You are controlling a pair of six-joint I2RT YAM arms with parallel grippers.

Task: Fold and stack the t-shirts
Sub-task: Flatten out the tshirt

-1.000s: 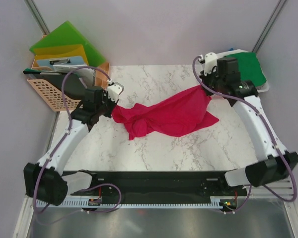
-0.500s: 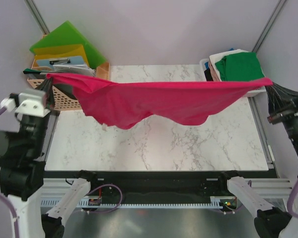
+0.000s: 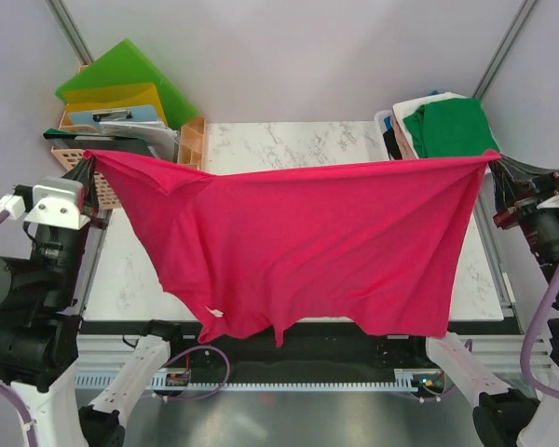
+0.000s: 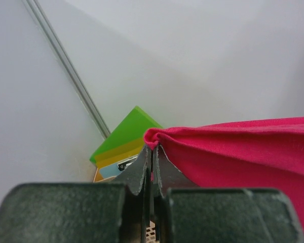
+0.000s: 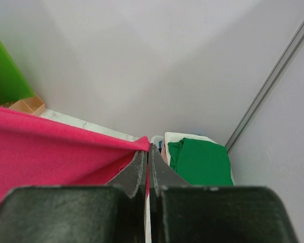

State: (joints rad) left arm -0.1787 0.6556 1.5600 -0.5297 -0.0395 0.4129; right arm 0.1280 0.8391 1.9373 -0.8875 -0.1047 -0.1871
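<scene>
Obs. The crimson-pink t-shirt (image 3: pixel 307 251) is held spread in the air across the middle of the top view, above the marble table (image 3: pixel 289 140). Its upper edge is drawn taut from frame left to frame right, and its lower hem hangs past the table's near edge at frame bottom. The left gripper (image 3: pixel 91 160) is pinched tight on the upper-left corner and the right gripper (image 3: pixel 496 158) on the upper-right corner. In both wrist views only a thin fold of cloth is seen between the closed fingers.

Risks (judged, not observed):
- A corner could be pulled out if the cloth is stretched further, since each bite is small. The shirt would then drop in a heap.
- The lower-left hem is bunched and uneven, so creases could be laid into the fold.
- The left corner hangs close over the basket (image 3: pixel 191 140) at upper left, where a snag is possible.
- The green t-shirt (image 3: pixel 452 126) at upper right could be dragged off its stack if the right corner is swept across it.

Counts:
- 2 grippers, both closed on cloth.
- 1 shirt held.
- 1 stack, with green on top and white, beige-pink and black edges made out below. The exact layer count cannot be told.
- 1 green folder (image 3: pixel 121 70).
- 1 yellow folder (image 3: pixel 112 96).
- 1 basket.
</scene>
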